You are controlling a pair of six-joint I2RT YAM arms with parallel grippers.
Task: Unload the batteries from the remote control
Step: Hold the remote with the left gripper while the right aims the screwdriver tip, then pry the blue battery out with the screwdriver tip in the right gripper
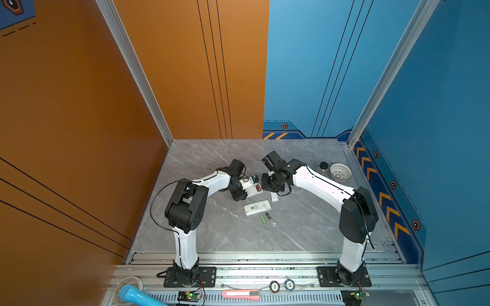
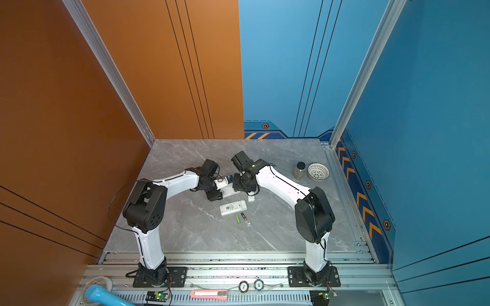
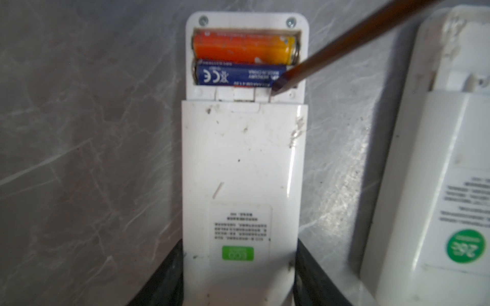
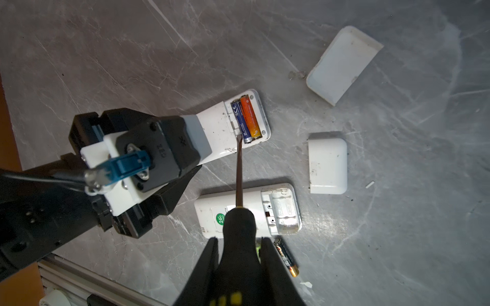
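Observation:
My left gripper (image 3: 240,270) is shut on a white remote control (image 3: 238,159) that lies on the table with its back up. Its end compartment is uncovered, and a red-orange battery (image 3: 238,47) and a dark blue battery (image 3: 238,75) lie side by side in it. My right gripper (image 4: 240,246) is shut on the black handle of a screwdriver (image 4: 238,169). The screwdriver's tip rests at the compartment's edge by one end of the blue battery. In both top views a lime green battery (image 1: 262,218) and a black, gold-ended battery (image 1: 268,216) lie loose on the table.
A second white remote (image 1: 257,208) with an empty compartment lies near the loose batteries. Two white covers (image 4: 327,161) (image 4: 342,63) lie beside the remotes. A jar (image 1: 323,168) and a white basket (image 1: 340,171) stand at the back right. A pink knife (image 1: 241,294) lies on the front rail.

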